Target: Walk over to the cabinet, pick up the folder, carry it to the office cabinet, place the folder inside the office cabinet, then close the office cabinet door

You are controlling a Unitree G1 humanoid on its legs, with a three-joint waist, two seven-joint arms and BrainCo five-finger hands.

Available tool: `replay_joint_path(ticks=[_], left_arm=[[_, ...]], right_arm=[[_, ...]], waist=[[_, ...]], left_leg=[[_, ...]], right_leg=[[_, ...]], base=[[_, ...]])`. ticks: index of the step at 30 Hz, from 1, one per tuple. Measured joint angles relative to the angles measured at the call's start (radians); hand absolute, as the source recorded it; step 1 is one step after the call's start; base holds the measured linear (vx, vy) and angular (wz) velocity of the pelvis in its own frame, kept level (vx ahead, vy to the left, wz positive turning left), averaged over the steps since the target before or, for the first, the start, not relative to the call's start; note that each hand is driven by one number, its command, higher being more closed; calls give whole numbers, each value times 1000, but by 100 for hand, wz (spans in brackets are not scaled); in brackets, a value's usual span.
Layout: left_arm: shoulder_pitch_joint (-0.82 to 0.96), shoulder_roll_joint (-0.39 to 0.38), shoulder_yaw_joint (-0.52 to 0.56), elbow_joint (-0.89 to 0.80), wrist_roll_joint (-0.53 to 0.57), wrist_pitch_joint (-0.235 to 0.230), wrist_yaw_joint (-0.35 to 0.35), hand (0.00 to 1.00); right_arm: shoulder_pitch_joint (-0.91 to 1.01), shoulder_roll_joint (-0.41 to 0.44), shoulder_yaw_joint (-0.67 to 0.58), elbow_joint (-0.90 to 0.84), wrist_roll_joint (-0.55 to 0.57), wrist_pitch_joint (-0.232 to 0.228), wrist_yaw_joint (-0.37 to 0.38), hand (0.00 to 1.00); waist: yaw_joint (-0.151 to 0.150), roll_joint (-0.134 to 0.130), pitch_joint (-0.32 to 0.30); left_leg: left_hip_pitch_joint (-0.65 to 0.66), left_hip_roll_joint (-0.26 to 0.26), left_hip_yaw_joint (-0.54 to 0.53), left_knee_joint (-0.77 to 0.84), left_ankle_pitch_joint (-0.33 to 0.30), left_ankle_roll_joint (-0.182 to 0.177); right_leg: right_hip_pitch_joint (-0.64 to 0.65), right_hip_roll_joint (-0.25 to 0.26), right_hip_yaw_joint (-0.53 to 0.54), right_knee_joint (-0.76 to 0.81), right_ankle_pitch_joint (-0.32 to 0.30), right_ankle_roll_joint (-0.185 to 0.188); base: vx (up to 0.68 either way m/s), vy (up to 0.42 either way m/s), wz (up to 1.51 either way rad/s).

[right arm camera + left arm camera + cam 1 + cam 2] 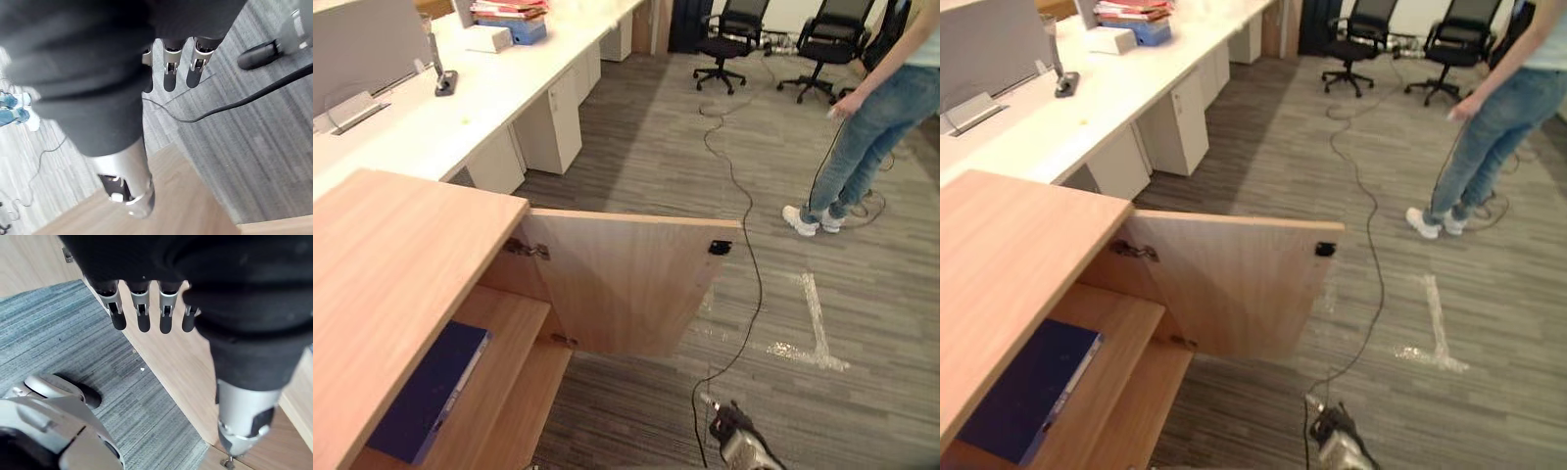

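Observation:
A dark blue folder (431, 392) lies flat on the upper shelf inside the light wooden office cabinet (382, 284) at the lower left. The cabinet door (626, 279) stands swung wide open over the carpet. My right hand (729, 423) hangs low in front of the door's free edge, apart from it. In the right wrist view its fingers (171, 63) are straight over carpet and a wooden panel, holding nothing. My left hand's fingers (143, 313) hang straight and empty beside the cabinet's wood, well above the carpet.
A person in jeans and white shoes (871, 127) stands at the back right. Long white desks (489, 88) with drawer units run along the left, a stack of books (514, 20) on top. Two black office chairs (729, 39) stand at the back. White tape marks (813, 323) cross the carpet.

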Motion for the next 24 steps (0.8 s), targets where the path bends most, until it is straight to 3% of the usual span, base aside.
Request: replay_joint_path(ticks=[4,9,16,19,24], left_arm=[[7,-2,10,-1,-11,2,1,0],[13,10,-31,-3,-16,1,0,0],[28,50,-131,-8,-25,-3,-4,0],[30,57,-147,-16,-34,-4,-4,0],[41,64,-153,-22,-46,-9,-6,0]], right_arm=[[-41,-65,2,-112,1,-21,-12,0],[-144,-172,12,-146,1,-46,-18,0],[-344,-209,152,-85,39,-49,-6,0],[-454,-222,229,-32,32,-50,-23,0],[-511,-305,334,34,32,-46,-18,0]], waist=[[7,-6,4],[8,-9,5],[18,-20,27],[45,-26,56],[48,-41,95]], left_leg=[[21,27,-43,-24,21,-28],[16,27,-95,-51,36,-33],[-6,-9,-160,-58,62,-17],[-22,-16,-179,-57,74,-16],[-43,-20,-215,-52,87,-18]], right_leg=[[40,34,-16,-38,2,1],[51,49,-41,-69,20,-7],[60,20,-92,-86,39,1],[56,15,-112,-86,43,-2],[57,11,-137,-85,46,-6]], base=[[-8,-151,10],[-75,-37,15],[-72,46,23],[-40,33,24],[-39,14,18]])
